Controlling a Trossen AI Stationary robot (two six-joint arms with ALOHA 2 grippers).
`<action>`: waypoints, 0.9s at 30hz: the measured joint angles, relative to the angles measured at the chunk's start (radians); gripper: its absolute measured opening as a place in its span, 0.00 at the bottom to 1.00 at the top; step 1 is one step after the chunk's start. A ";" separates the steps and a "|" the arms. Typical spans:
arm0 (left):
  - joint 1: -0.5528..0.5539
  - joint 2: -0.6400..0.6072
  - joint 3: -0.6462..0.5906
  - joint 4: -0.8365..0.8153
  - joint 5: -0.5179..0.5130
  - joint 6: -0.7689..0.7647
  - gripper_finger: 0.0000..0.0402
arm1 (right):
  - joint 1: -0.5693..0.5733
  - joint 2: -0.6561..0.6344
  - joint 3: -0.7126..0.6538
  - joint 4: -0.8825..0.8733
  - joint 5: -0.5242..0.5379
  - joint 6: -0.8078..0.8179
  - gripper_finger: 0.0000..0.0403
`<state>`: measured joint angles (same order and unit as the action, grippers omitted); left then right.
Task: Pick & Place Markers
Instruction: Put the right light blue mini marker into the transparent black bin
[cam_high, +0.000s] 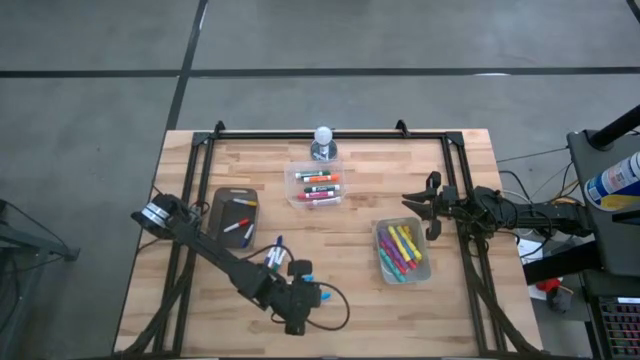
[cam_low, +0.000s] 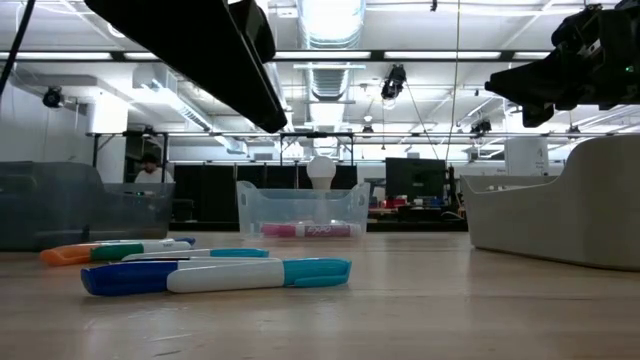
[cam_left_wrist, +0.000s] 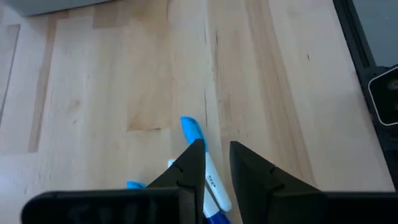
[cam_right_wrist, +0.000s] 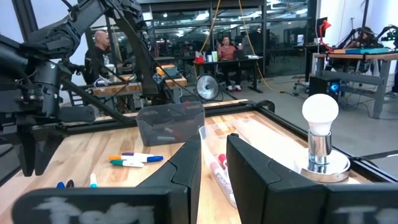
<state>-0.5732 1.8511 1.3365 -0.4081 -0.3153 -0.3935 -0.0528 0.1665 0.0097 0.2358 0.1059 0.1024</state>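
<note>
left pincer (cam_left_wrist: 216, 163), narrowly parted, hovers over the blue-capped marker (cam_left_wrist: 200, 155) on the surface (cam_high: 350, 300); right pincer (cam_right_wrist: 212, 163), narrow, empty, farther off.

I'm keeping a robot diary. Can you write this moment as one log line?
left hand: low over blue marker, nothing held | right hand: waits beside grey tub | loose markers on table

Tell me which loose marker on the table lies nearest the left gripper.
The light-blue-capped marker, lying right by the left gripper fingertips near the front table edge; the other loose markers lie farther back beside the dark tray.
</note>
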 joint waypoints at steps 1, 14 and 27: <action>0.000 0.000 0.000 0.000 0.000 0.000 0.17 | 0.000 0.000 0.000 0.000 0.000 0.001 0.17; 0.016 0.000 -0.001 0.006 0.012 0.003 0.17 | 0.000 0.000 0.000 0.000 0.000 0.000 0.17; 0.033 0.000 -0.116 0.088 0.117 -0.037 0.17 | 0.000 0.001 0.000 0.000 0.000 0.001 0.17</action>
<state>-0.5405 1.8516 1.2209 -0.3201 -0.1983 -0.4307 -0.0528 0.1673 0.0097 0.2356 0.1055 0.1035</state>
